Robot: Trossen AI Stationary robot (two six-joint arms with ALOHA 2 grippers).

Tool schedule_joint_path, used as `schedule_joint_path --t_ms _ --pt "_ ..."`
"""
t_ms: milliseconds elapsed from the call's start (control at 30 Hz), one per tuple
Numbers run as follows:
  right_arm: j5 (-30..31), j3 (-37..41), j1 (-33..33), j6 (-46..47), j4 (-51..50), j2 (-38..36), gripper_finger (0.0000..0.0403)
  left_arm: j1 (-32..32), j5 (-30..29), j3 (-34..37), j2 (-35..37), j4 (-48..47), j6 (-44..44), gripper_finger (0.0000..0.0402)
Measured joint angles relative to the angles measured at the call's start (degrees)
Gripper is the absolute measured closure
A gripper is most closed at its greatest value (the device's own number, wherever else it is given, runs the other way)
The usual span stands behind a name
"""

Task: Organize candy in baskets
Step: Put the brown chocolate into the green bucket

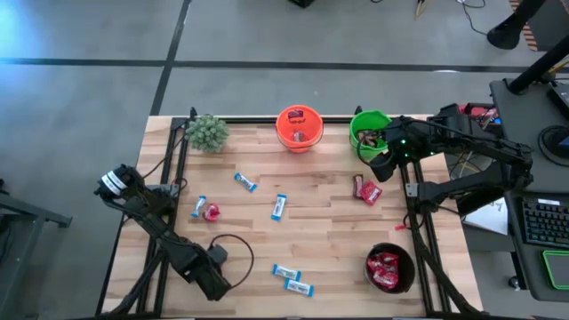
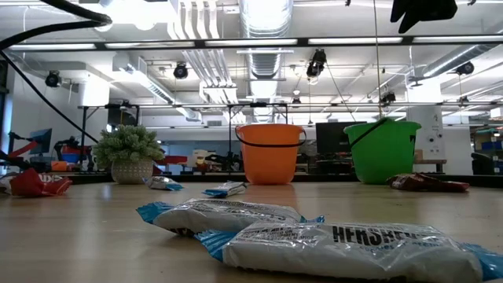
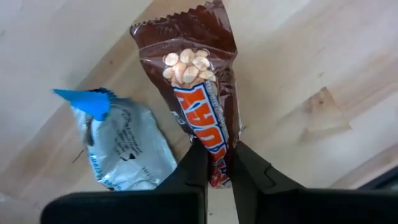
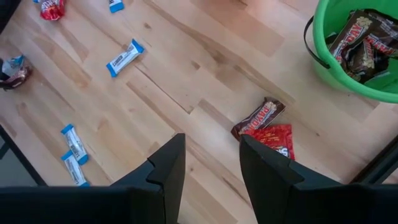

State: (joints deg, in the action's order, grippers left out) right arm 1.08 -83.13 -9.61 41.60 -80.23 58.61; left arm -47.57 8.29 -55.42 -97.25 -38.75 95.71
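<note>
Left gripper [image 3: 214, 168] pinches one end of a brown PayDay bar [image 3: 198, 93]: light, crinkly, slippery wrapper, best gripped mid-bar. Right gripper [image 4: 211, 162] hovers open, empty, beside the green basket [image 4: 357, 87]

A: Lighting, low view: bright ceiling strip lights [image 2: 369, 40], glare blooming white near the ducts [image 2: 267, 16]. Nearest blue-and-white bar [image 2: 346, 250] fairly sharp, lettering readable.

B: High view: evenly lit table [image 1: 329, 222], faint shadows only; bluish glare patch on the floor [image 1: 22, 31] at the upper left corner.

A: Left wrist view: diffuse light, brown bar [image 3: 199, 93] sharp, wrapper sheen mild
</note>
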Motion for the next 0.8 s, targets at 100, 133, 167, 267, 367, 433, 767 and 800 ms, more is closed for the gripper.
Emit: schedule_joint_path --t_ms 100,133,167,267,367,433,767,800 --pt "0.0 0.0 0.0 0.0 0.0 0.0 0.0265 -0.02 -0.02 0.0 0.03 1.77 -1.35 0.0389" --pt "-0.01 0.0 0.0 0.0 0.03 0.0 0.0266 -0.02 -0.07 0.0 0.14 2.09 -1.61 0.039" --pt "-0.02 0.0 0.0 0.0 0.1 0.0 0.0267 -0.02 -0.12 0.02 0.31 2.25 -1.67 0.0392" --pt "-1.06 0.0 -0.01 0.0 0.45 0.0 0.0268 0.0 -0.28 -0.06 1.7 2.54 -1.71 0.0398" --pt "-4.86 0.0 0.0 -0.64 3.31 -0.11 0.0268 -0.02 -1.33 -1.23 3.08 1.58 -2.0 0.0399" --pt "-8.5 0.0 0.0 -1.29 6.42 -0.19 0.0268 -0.02 -2.95 -2.45 4.18 0.47 -2.52 0.04" --pt "-16.14 0.0 2.74 -5.4 26.02 0.07 0.0268 0.03 -14.38 -11.72 9.69 -10.58 -6.89 0.0401" --pt "-16.13 -0.01 2.87 -5.41 27.43 0.41 0.0268 0.09 -15.96 -12.98 10.02 -12.3 -7.66 0.0401"
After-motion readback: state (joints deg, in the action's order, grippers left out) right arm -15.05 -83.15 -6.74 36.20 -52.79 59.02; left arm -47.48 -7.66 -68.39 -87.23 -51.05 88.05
